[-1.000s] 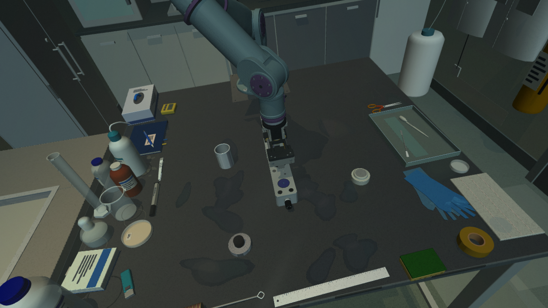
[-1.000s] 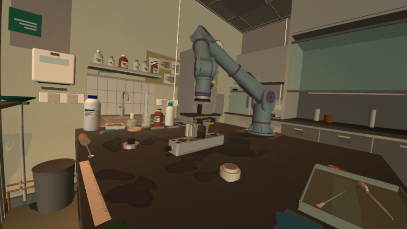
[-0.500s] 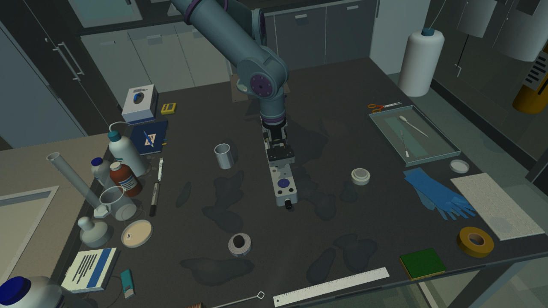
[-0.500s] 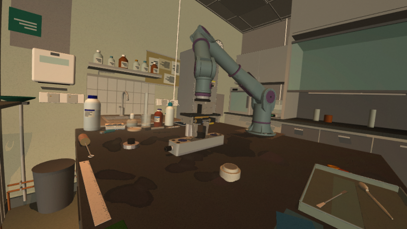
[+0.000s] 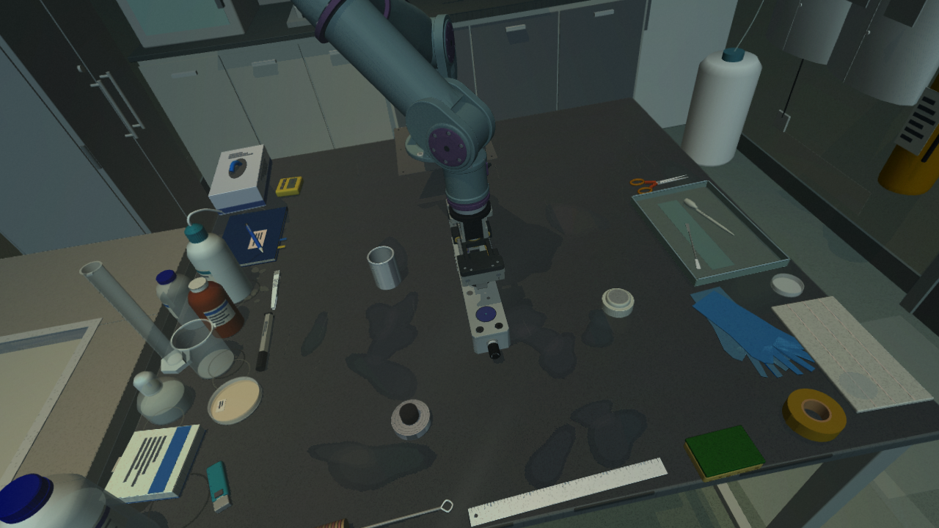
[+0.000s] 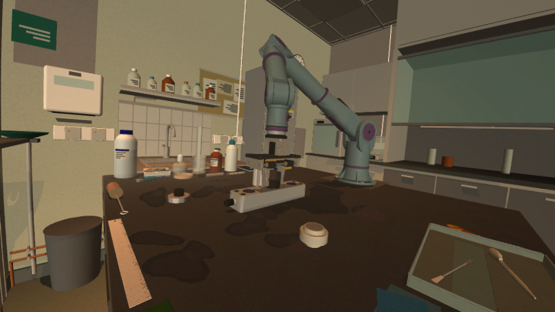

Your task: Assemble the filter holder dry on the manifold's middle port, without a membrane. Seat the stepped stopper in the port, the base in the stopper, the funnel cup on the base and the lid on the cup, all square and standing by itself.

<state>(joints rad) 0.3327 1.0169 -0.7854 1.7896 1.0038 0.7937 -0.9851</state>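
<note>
In the middle of the bench lies the pale manifold block (image 5: 484,308) (image 6: 267,194), with a dark knob at its near end. A dark stepped stopper (image 6: 274,183) sits at its middle port, and I still grip this stopper with my gripper (image 6: 267,181) (image 5: 481,266), which stands straight above the port. The lid (image 5: 411,418) (image 6: 179,196), a grey disc with a dark knob, lies on the bench nearer the front. The funnel cup (image 5: 385,266) stands upright to the left of the manifold. The pale round base (image 5: 618,302) (image 6: 313,234) lies to the right.
Behind the manifold rises the arm's base (image 6: 356,170). Bottles, a glass cylinder and a petri dish (image 5: 234,399) crowd the left edge, while a tray (image 5: 708,231), blue gloves (image 5: 752,330) and a tape roll (image 5: 814,414) lie on the right. A ruler (image 5: 568,491) lies along the front edge.
</note>
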